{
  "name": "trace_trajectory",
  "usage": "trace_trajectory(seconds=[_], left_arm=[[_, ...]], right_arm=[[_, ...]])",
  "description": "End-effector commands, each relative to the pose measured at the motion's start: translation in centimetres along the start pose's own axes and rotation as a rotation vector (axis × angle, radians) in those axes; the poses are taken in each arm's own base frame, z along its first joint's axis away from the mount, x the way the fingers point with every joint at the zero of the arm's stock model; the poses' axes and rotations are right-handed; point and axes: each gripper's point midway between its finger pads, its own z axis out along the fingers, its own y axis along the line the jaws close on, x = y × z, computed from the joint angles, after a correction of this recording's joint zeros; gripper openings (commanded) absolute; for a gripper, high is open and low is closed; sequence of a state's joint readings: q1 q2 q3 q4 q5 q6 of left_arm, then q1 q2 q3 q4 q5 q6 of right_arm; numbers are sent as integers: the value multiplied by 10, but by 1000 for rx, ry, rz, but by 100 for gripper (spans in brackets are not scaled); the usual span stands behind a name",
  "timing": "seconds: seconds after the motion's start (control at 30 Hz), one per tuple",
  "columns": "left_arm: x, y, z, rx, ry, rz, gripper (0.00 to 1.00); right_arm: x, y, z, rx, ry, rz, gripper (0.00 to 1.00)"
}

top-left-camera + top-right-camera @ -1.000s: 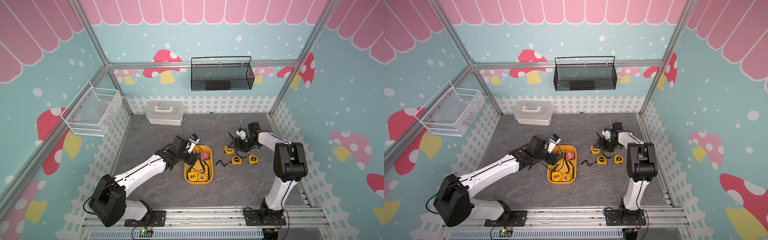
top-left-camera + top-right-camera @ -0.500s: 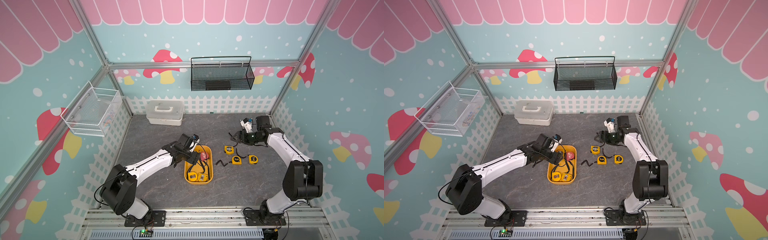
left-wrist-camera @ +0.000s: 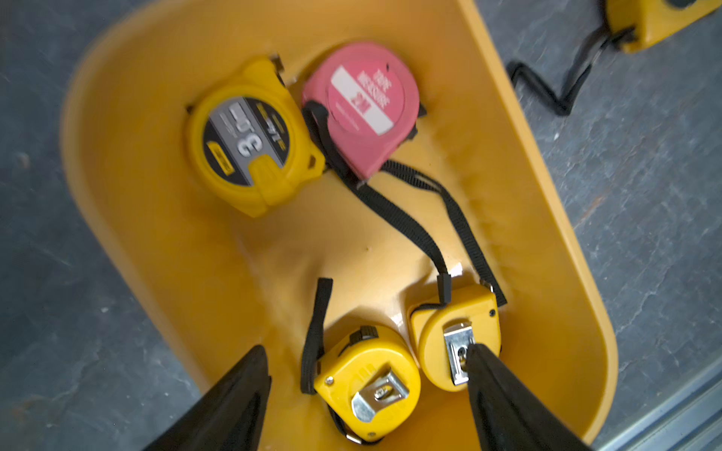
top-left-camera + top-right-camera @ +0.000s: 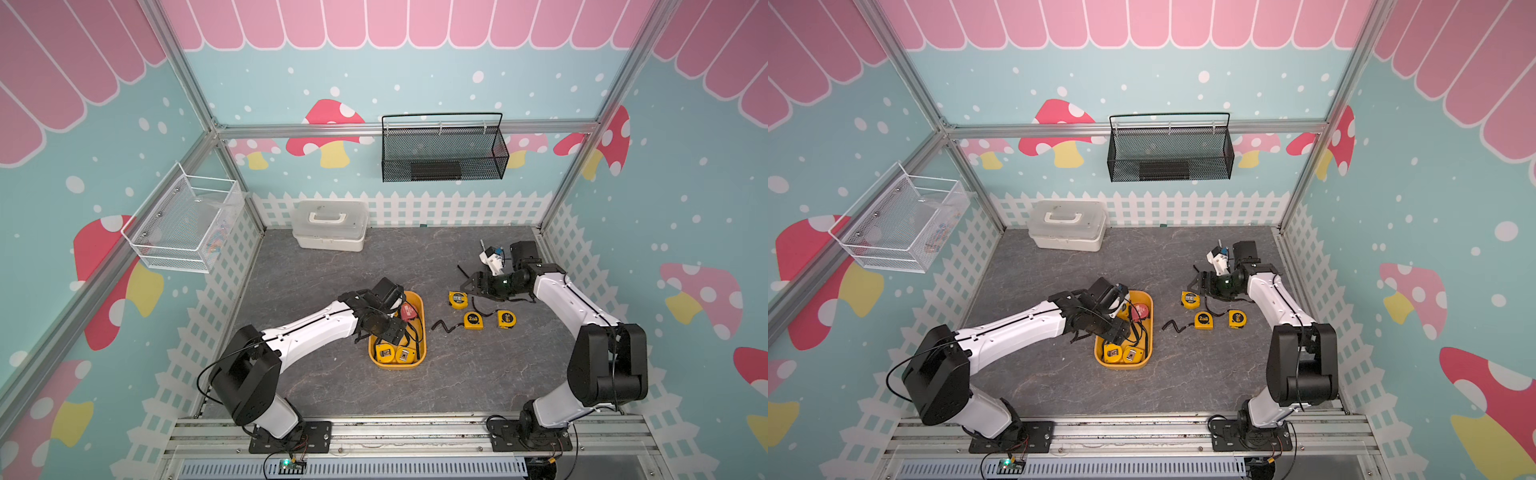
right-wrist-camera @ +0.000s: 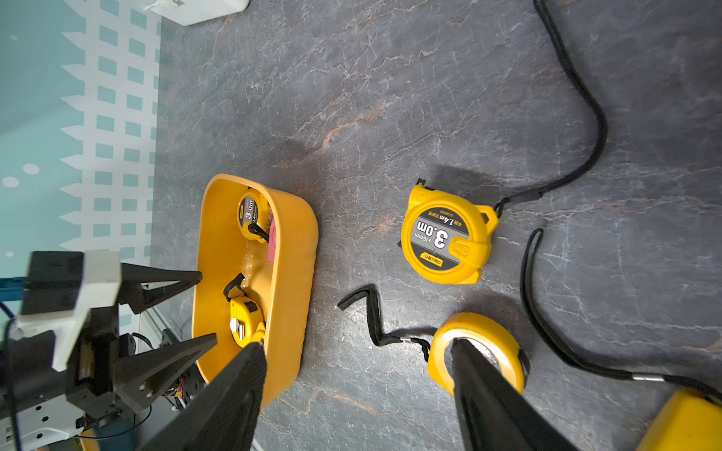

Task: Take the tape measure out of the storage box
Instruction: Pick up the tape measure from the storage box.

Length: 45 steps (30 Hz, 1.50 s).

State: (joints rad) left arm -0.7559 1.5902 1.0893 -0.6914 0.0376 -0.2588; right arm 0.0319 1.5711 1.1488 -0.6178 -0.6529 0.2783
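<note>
Grey stone-patterned tabletop (image 4: 332,395), enclosed by mushroom-print panels.

Task item: shallow yellow plastic storage box (image 3: 156,203), mid-table. It holds four tape measures: large yellow tape measure with grey label (image 3: 250,140), pink tape measure (image 3: 363,105), small clip-up yellow tape measure (image 3: 367,386), neighbouring clip-up yellow tape measure (image 3: 457,336) just beside it.

Tools: left gripper (image 3: 365,349) has its jaws spread and empty, straddling the small clip-up one, with one fingertip overlapping the neighbour's metal clip. Right gripper (image 5: 357,345) has its jaws spread and empty, above three loose yellow tape measures (image 4: 473,321) lying outside the box.

Handling, as judged: the left arm looks set to descend for a pick. Shift off the neighbour so only one case gets pinched, close across its sides, then lift straight up and slowly.

Obstructions: black wrist straps (image 3: 410,222) trail across the box floor and may snag or drag a second case. The box's end wall is also close.

Surroundings: white lidded case with handle (image 4: 330,224), black wire-mesh basket (image 4: 442,151), white wire basket (image 4: 183,224) — all well apart.
</note>
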Motion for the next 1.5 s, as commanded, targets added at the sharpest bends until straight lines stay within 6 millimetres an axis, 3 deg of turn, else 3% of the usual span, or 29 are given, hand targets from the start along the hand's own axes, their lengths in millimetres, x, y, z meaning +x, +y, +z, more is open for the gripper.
trace_trajectory(seconds=[0.0,0.17,0.67,0.9,1.47], left_arm=[[21,-9,10,-12,99,-41,80],[25,-27,20,7,134,7,80],[33,-51,36,32,193,119,80],[33,-44,48,-29,236,143,80],[-3,-25,56,-147,168,171,78]], right_arm=[[2,4,-1,-24,-6,-5,76],[6,3,2,-31,2,2,76],[10,-3,10,-37,14,19,76],[13,-7,15,-34,26,33,76],[18,-9,16,-29,25,45,77]])
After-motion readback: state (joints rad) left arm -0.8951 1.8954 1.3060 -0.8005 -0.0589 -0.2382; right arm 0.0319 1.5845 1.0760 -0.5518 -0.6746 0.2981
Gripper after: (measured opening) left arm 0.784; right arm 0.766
